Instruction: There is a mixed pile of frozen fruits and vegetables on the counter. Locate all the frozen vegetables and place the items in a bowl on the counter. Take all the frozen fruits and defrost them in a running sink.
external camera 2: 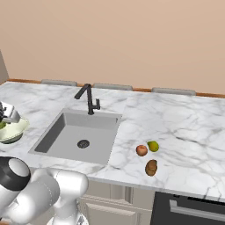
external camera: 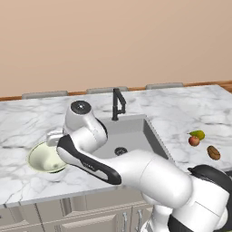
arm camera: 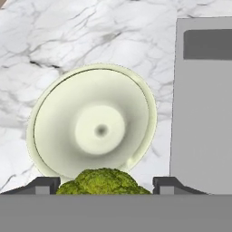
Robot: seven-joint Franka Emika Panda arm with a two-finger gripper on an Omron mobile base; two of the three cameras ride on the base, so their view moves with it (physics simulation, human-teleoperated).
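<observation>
Left base view: a white grey-veined marble counter (external camera: 27,122) runs below a beige wall (external camera: 113,41), with the grey recessed sink (external camera: 131,133) in the middle; the wide pale yellow-green bowl (external camera: 38,158) sits left of the sink.

Right base view: the small red apple (external camera 2: 141,150), yellow-green pear-like fruit (external camera 2: 153,146) and brown oblong lump (external camera 2: 151,167) lie right of the sink.

Hand view: the gripper (arm camera: 105,183) pinches a bumpy green broccoli floret (arm camera: 104,182) over the bowl, left of the sink.

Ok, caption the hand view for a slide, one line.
Broccoli held between the jaws, poised above the empty bowl beside the sink.
</observation>
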